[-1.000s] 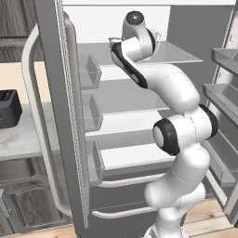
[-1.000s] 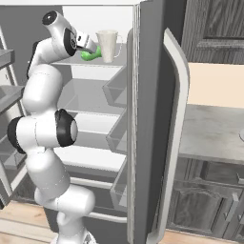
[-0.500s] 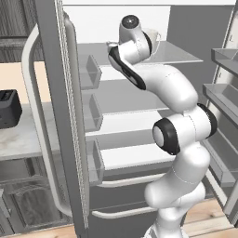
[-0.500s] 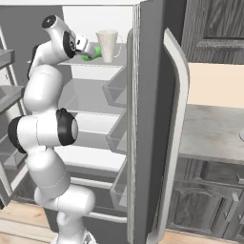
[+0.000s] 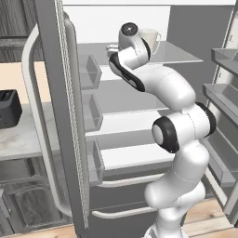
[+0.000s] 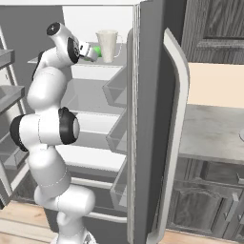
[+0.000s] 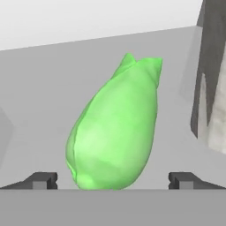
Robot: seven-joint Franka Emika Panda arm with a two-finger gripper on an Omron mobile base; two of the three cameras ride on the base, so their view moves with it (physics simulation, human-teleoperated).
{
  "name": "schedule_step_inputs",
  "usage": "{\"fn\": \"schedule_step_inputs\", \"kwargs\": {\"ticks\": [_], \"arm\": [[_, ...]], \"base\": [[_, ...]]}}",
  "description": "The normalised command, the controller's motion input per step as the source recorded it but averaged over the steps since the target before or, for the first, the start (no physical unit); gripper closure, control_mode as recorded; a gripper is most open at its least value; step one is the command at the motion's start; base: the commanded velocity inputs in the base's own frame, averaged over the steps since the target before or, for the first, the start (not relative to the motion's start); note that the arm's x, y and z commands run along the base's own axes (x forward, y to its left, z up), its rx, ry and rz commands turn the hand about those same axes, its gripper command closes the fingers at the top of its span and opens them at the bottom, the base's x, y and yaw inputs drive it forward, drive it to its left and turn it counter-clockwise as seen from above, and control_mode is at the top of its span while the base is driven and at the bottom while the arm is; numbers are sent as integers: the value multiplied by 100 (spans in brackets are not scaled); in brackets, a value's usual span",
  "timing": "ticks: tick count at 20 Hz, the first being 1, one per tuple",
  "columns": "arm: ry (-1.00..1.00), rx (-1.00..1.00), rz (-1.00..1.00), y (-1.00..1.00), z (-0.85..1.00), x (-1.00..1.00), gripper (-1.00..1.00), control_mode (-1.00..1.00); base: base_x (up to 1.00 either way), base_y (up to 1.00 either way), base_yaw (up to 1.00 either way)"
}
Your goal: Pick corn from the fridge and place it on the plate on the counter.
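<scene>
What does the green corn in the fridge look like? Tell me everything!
The corn is bright green, smooth and shaped like a fat egg, with a small notched tip at its far end. It looks waxy, like a closed husk. It lies on the grey top shelf of the fridge, beside the white mug. The open gripper has a fingertip on each side of its near end, neither pressing on it.

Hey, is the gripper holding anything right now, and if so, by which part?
Nothing is held. The gripper is open, its fingertips standing apart on either side of the near end of the corn, which lies on the fridge shelf.
</scene>
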Motion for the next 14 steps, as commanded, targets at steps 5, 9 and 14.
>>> {"fn": "schedule_step_inputs", "kwargs": {"ticks": [5, 9, 14], "arm": [[-3, 0, 0, 2, 0, 26, -100, -100], [-4, 0, 0, 3, 0, 23, -100, -100], [-2, 0, 0, 9, 0, 15, 100, -100]], "base": [[0, 0, 0], [0, 0, 0], [0, 0, 0]]}}
